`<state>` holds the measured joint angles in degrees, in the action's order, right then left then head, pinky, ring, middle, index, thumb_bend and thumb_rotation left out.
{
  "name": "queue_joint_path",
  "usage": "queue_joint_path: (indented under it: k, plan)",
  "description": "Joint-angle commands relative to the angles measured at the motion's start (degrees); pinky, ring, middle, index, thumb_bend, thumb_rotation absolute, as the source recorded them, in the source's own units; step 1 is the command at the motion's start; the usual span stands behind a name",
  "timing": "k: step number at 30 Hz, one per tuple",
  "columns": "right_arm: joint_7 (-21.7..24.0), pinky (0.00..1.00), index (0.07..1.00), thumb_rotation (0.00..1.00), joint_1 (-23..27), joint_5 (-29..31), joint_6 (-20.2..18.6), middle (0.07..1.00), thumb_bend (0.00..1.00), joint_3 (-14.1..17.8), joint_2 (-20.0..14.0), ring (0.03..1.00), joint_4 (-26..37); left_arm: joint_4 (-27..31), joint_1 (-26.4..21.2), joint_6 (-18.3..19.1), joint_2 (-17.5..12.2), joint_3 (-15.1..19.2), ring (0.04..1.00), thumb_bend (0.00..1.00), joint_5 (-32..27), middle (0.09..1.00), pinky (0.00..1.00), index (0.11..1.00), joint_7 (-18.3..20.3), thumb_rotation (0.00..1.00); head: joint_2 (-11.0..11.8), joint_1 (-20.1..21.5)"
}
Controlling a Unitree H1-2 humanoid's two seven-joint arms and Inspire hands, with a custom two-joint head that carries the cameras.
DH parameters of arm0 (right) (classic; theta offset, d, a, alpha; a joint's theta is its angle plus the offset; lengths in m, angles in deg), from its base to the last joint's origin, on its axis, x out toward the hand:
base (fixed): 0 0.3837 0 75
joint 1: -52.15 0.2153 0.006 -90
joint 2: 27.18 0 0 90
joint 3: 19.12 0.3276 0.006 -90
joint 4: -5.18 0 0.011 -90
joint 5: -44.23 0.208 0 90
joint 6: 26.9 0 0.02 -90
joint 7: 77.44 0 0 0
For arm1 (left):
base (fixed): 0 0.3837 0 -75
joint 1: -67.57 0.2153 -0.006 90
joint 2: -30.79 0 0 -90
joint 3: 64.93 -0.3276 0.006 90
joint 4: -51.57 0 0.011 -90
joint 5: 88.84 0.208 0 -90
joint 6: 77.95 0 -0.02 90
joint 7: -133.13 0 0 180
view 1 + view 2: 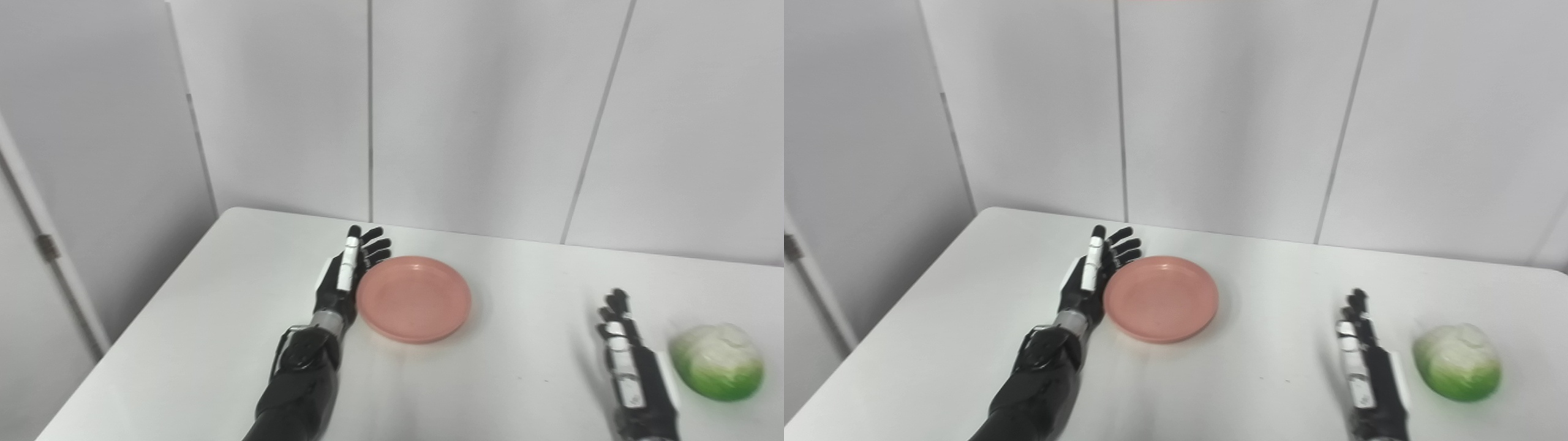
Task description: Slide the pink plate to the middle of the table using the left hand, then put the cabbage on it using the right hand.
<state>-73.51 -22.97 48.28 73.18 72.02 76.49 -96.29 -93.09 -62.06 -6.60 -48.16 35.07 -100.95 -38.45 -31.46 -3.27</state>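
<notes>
Plate (414, 298) against left fingers (372, 243)

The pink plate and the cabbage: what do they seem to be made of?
The pink plate looks like plastic: one even matte colour, thin moulded rim, soft sheen. The cabbage looks like a foam or plastic toy: smooth rounded surface, white fading to bright green, though the blur leaves this open.

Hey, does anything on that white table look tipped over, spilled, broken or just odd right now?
Nothing stands out. The round pink plastic plate lies flat and empty on the white table, with the left hand open against its left rim. The green-and-white cabbage sits whole beside the open right hand.
</notes>
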Motion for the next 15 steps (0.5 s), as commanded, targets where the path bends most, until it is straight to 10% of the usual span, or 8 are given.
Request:
queue_joint_path:
  k: [1,15]
  plan:
    - [-0.5,1.00,1.000,0.89,-0.7,-0.4,0.4,0.991,0.63,-0.7,1.4,0.989,-0.4,3.0,0.5,1.2,1.0,-0.7,0.792,0.82,-0.6,0.778,0.82,0.769,1.1,1.00,-0.6,1.5]
    - [-3.5,1.00,1.000,0.87,0.6,-4.5,-1.2,1.000,0.66,-2.7,4.1,1.000,1.3,20.4,11.3,11.1,5.1,-5.3,0.809,0.81,-0.6,0.791,0.82,0.781,3.8,1.00,-3.4,9.0]
